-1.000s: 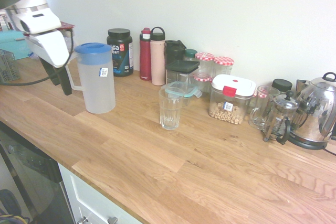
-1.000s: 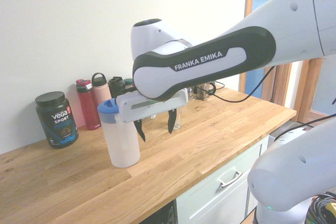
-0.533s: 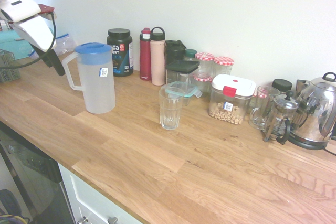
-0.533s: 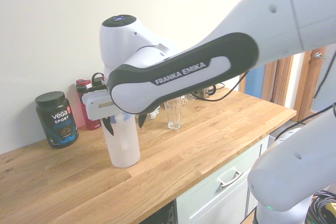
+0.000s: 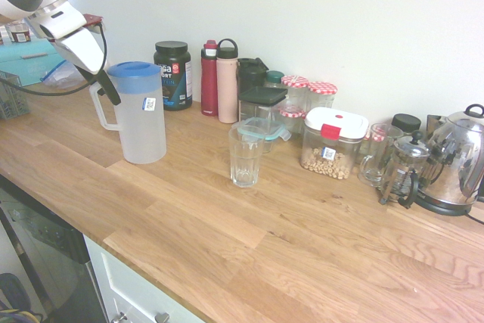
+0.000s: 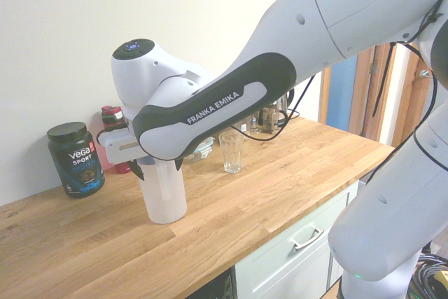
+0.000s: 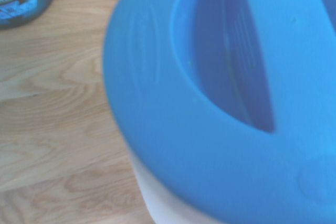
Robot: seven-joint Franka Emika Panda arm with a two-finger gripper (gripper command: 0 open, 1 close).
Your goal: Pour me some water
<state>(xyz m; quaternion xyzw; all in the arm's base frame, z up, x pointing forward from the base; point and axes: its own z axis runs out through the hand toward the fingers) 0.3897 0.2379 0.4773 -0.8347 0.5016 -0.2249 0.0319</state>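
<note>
A translucent white pitcher (image 5: 142, 122) with a blue lid (image 5: 134, 72) stands upright on the wooden counter (image 5: 227, 217); its handle (image 5: 98, 107) faces left. An empty clear glass (image 5: 246, 155) stands to its right, apart from it. My gripper (image 5: 106, 85) hangs open at the top of the handle, beside the lid, holding nothing. In the second exterior view the gripper (image 6: 157, 167) straddles the pitcher's (image 6: 166, 197) top, with the glass (image 6: 231, 150) beyond. The lid (image 7: 226, 93) fills the wrist view. I cannot make out water in the pitcher.
Along the wall stand a black tub (image 5: 172, 75), a red bottle (image 5: 209, 79), a pink bottle (image 5: 227, 82), jars (image 5: 306, 94), a red-and-white-lidded container (image 5: 333, 144), a French press (image 5: 404, 172) and a kettle (image 5: 457, 160). A wire rack (image 5: 11, 94) sits far left.
The gripper, still open, moved across from beside the handle, in against the top of the pitcher. The pitcher and glass have not moved.
</note>
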